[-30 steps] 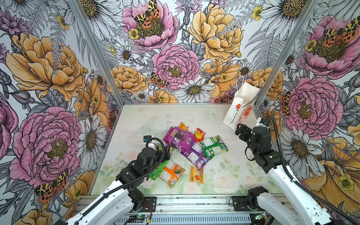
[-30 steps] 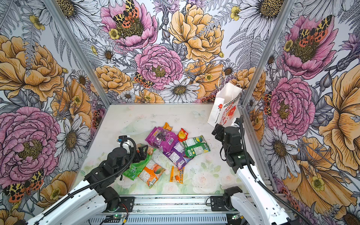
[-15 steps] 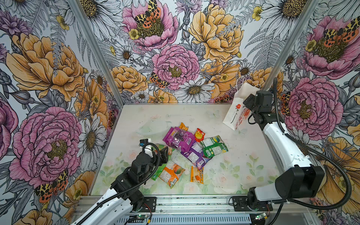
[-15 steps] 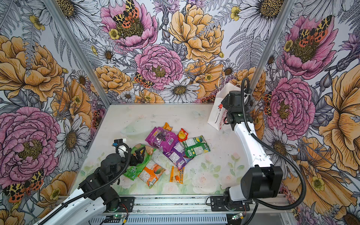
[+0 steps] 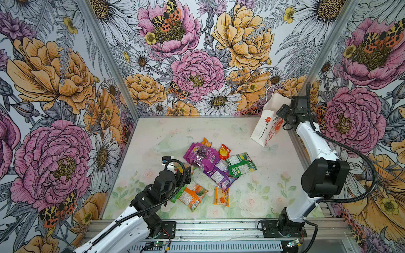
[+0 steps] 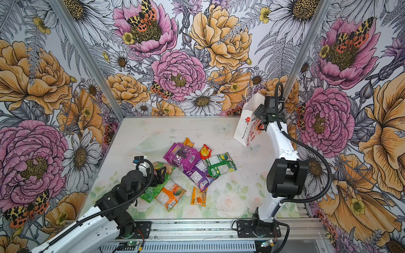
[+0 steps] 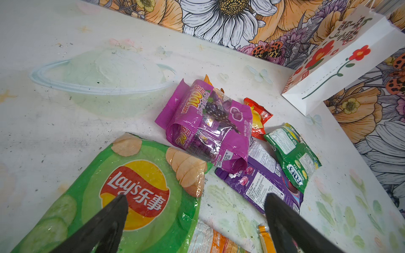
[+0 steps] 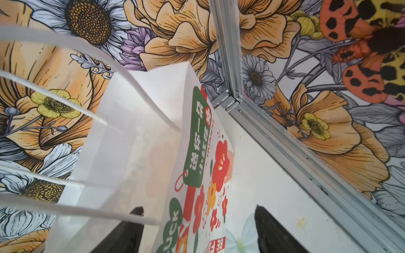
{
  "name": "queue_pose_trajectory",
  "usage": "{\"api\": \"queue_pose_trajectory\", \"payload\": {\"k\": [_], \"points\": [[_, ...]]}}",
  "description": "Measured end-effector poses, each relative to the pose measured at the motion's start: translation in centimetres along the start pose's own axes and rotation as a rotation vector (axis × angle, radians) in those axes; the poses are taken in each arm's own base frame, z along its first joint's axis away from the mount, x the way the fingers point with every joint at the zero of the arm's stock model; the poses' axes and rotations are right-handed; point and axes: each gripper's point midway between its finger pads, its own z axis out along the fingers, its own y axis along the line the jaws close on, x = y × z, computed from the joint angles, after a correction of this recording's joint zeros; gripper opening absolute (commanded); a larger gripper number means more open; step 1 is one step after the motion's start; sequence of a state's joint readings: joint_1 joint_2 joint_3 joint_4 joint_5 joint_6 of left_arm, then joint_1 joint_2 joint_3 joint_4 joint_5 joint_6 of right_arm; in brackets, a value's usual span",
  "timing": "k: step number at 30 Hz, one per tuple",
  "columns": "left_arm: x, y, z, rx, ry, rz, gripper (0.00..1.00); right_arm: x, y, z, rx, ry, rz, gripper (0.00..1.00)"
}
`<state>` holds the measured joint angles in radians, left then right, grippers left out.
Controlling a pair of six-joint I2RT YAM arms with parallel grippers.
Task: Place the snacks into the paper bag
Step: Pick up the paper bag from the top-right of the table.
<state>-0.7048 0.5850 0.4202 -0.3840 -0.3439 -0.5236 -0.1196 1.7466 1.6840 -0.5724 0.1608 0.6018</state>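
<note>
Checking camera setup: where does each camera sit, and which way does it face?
Top views: high at the front, looking down on the table, snacks, left arm and right arm.
Left wrist: low over the snacks, facing the paper bag; open left end effector by the Lay's bag.
Right wrist: above the paper bag's mouth, looking down; open right end effector, the bag's printed side between its fingers.
Shared: every view shows the paper bag.

Paper bag (image 5: pixel 263 129) in far right corner of table (image 5: pixel 197 129); snacks (image 5: pixel 201 155) heaped at centre — chip bag (image 7: pixel 142 192) leftmost
</note>
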Motion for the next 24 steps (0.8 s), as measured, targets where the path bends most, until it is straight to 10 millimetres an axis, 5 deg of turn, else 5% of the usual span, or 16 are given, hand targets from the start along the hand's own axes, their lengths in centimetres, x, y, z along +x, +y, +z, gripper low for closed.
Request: {"api": "queue_pose_trajectory", "payload": {"k": [9,17,24], "points": [[0.1,0.0,0.2,-0.003,0.005,0.002,0.99,-0.3,-1.3,-0.3,0.065,-0.003,-0.048,0.64],[-0.6,-0.1,-0.3,0.011,-0.025,-0.01,0.99,0.1,-2.1,0.5,0.096,0.036,-0.087,0.3],[-0.7,-0.1,-0.4,0.011,-0.03,-0.011,0.99,0.3,-2.1,1.0,0.107,0.058,-0.105,0.18]]}}
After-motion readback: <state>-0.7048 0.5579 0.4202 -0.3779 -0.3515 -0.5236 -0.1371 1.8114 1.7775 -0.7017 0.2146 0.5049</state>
